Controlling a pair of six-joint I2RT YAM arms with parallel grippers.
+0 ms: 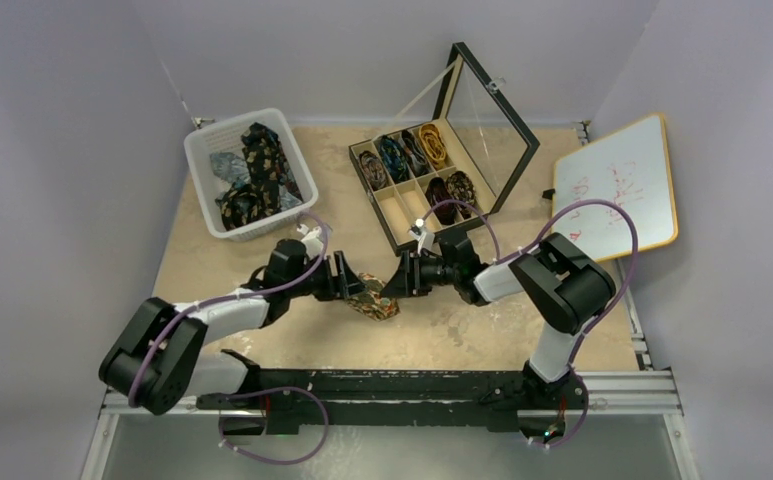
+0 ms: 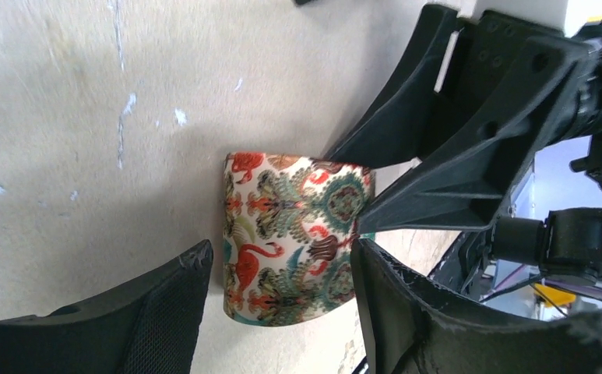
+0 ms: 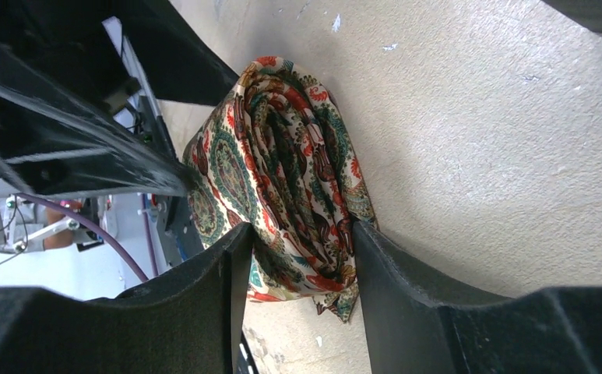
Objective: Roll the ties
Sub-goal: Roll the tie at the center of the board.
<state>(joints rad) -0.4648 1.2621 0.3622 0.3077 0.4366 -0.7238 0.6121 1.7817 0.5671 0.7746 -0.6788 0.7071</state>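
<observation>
Sitting at the far left corner of the tan, scuffed worktop (image 1: 482, 310) is a white slatted plastic basket (image 1: 198, 180) holding a heap of loose dark patterned neckties (image 1: 257, 170). Just nearer than it, the left gripper (image 1: 354, 283) (image 2: 282, 261) reaches in from the left, low over the worktop. Its black jaws are about half spread and placed around one side of a coiled necktie (image 1: 377, 303) (image 2: 297, 226) (image 3: 290, 156) of cream fabric printed with red, teal and brown paisley and flamingos. The right wrist view shows both left fingers around the roll. The coiled necktie rests on the worktop about midway between the left and right edges and nearer the near edge than the far one. Its spiral end faces the right wrist camera. The right gripper (image 1: 394, 283) (image 3: 301, 234) meets it from the right. Its two black fingers (image 3: 391, 265) are roughly half apart and press into the fabric on either side, so the right gripper has the roll pinched between them. Beyond the right gripper, toward the far edge, stands a black compartmented box (image 1: 372, 200) with its glass-panelled lid (image 1: 497, 130) propped open. Several small wound ties, among them a gold one (image 1: 432, 145) and a blue one (image 1: 395, 157), sit in its cells. Past the worktop's right edge a white board with an orange frame (image 1: 617, 185) lies tilted, with faint red marks on it.
</observation>
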